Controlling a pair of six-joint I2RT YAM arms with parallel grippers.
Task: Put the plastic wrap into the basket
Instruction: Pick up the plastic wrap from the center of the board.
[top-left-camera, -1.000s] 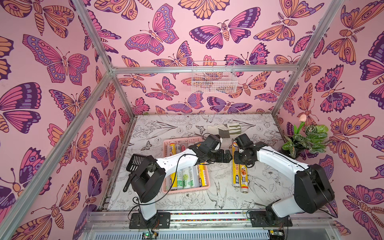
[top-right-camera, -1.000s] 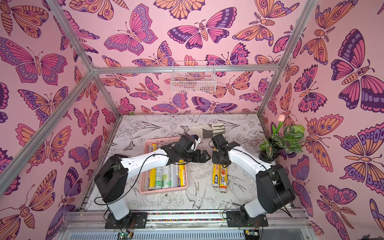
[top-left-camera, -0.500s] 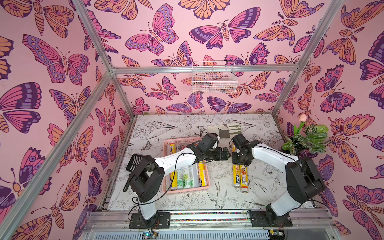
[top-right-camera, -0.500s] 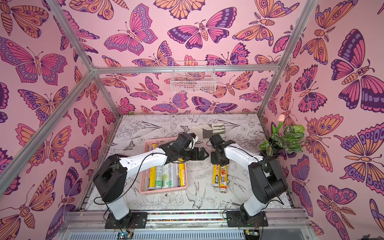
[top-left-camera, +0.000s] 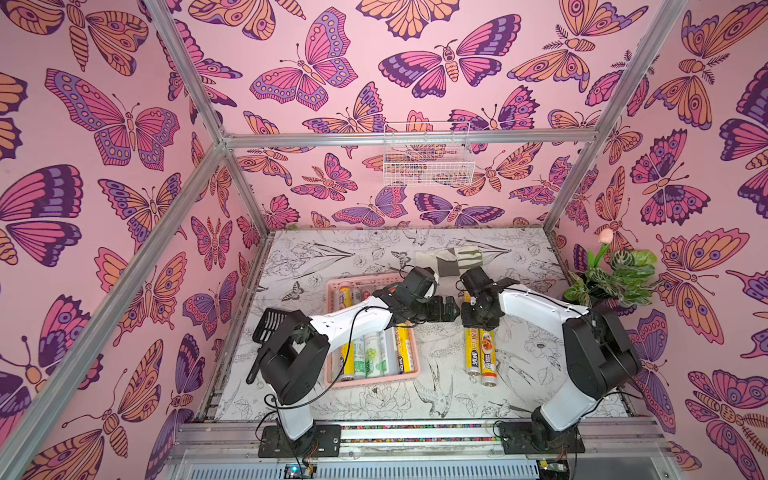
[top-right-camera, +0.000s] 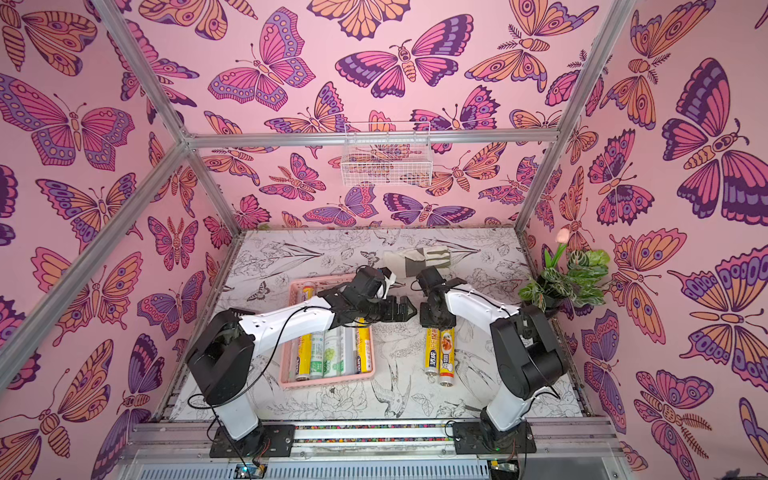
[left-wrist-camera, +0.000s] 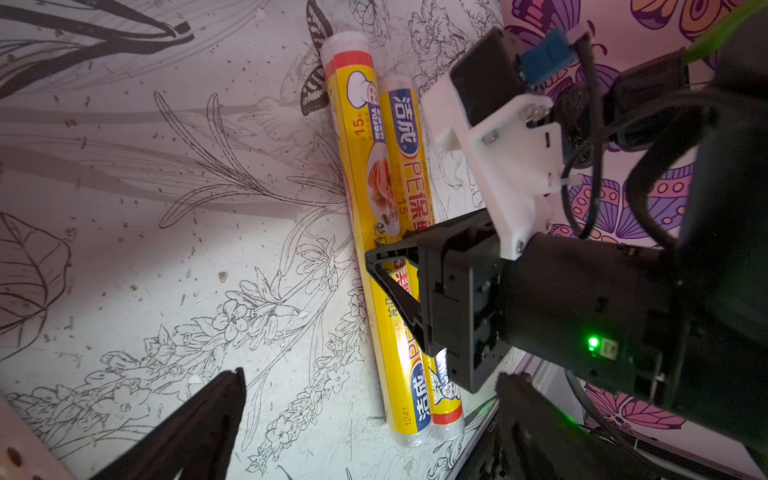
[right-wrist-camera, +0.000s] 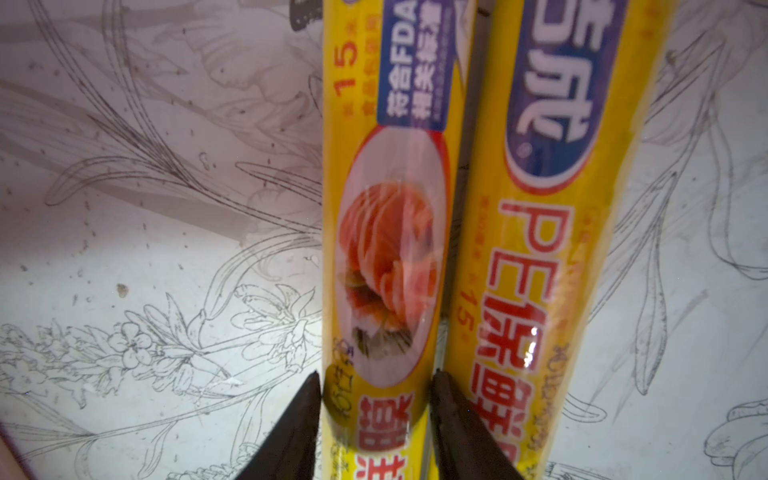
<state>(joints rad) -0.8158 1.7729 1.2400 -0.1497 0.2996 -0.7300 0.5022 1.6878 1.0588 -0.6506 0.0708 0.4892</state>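
- The basket (top-left-camera: 374, 380) already carries several rolls (top-left-camera: 370, 353). Two yellow rolls (top-left-camera: 471, 349) are left on the counter (top-left-camera: 519, 266), a little apart from the basket on the right arm's side. They lie parallel to the basket's long side.
- The right gripper (right-wrist-camera: 376, 374) stands directly over the roll with the food picture (right-wrist-camera: 386, 249). It is narrow, with one finger at each side of this roll, across its long axis. I cannot tell if it presses the roll yet.
- The other roll (right-wrist-camera: 561, 249) touches this one, so one finger sits in the seam between them.
- The left gripper (top-left-camera: 442, 308) hangs wide and empty between the basket and these two rolls.
- In my judgement the right arm is the one placed for the lift, and the basket lies sideways from the roll.
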